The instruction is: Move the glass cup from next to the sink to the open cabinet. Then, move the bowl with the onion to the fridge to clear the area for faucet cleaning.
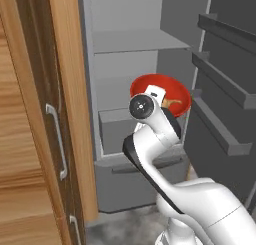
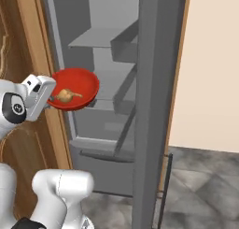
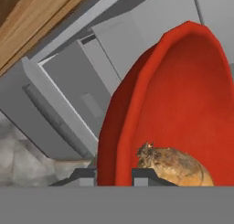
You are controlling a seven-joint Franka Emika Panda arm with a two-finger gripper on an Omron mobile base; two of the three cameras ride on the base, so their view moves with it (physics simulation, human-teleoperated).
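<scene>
You see the open fridge [image 2: 107,83] in front of you, a grey box with flat, smooth shelves and a closed drawer at the bottom. Its door [image 1: 225,89] stands open at the right and carries long straight racks. On the left of the fridge stands a wooden cabinet [image 1: 30,139] with brown grain and thin metal handles. The floor [image 2: 200,186] is grey stone tile.

The red bowl [image 2: 77,85] is round, smooth and shallow, with a matte surface. It hangs in the air at the fridge opening, at the height of the middle shelf, and it touches no shelf. It is tilted toward the arm.

The gripper [image 3: 114,175] holds the bowl by its near rim: in the hand view one dark fingertip [image 3: 82,176] is on the outside of the wall and the other is inside, so the fingers are narrow and clamp the rim.

Inside the bowl lies one onion [image 3: 176,166], brown, with dry rough skin, just beside the inner finger.
</scene>
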